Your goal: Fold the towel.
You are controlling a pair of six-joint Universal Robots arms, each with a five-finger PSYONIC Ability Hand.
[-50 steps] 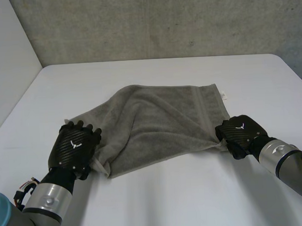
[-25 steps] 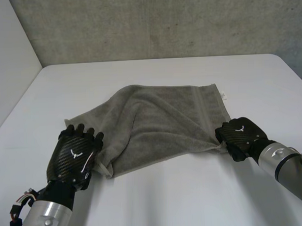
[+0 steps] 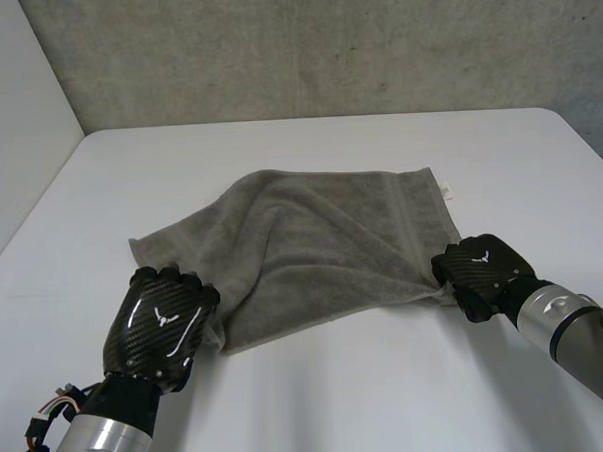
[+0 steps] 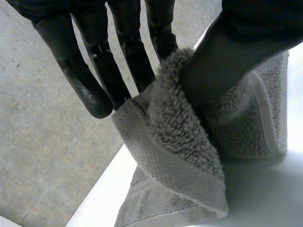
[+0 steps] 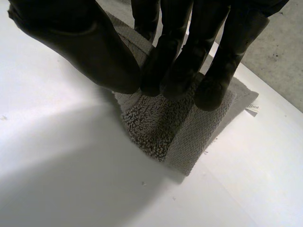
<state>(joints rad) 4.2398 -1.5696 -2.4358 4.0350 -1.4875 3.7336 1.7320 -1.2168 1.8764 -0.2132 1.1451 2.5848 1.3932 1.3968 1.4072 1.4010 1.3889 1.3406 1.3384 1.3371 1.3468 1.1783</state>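
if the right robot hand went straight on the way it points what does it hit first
The towel: the right robot hand pinches its corner and points across it, so going on would likely just bunch the towel.

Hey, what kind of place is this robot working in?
Likely a robotics lab or test cell: a plain white table set against a bare grey concrete wall, with a grey terry towel on it.
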